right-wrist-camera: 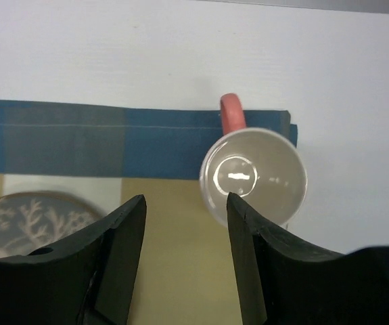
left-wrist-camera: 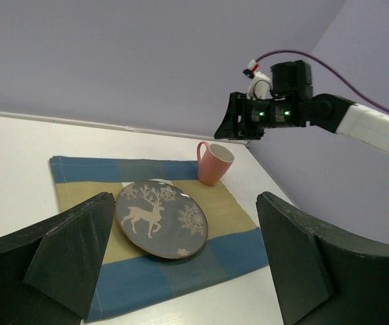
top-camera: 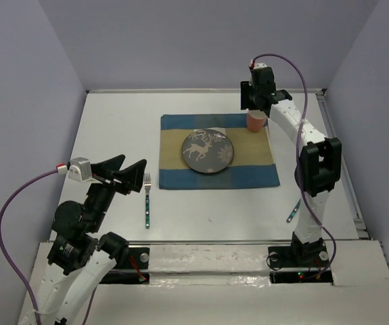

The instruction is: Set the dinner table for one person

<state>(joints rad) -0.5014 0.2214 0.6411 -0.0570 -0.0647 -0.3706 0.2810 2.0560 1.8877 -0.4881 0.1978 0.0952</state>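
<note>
Nearest me, the left arm [top-camera: 79, 223] hovers over the white desk [top-camera: 113, 122], its jaws wide apart and empty, with a fork [top-camera: 147, 200] lying just beside. Farther off, the right arm [top-camera: 295, 135] holds its jaws apart, also empty, above a pink mug [top-camera: 256, 121] on the far right corner of the checked placemat [top-camera: 248, 172]. A reindeer plate [top-camera: 208, 150] sits in the middle of it.

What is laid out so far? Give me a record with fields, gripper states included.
placemat: checked, centre of dinner table
plate: deer pattern, on placemat
mug: pink, upright, empty, at placemat's far right corner
fork: on table, left of placemat
second utensil: teal handle, by right arm's base, partly hidden
left gripper: open, near fork
right gripper: open, above mug, holding nothing
</note>
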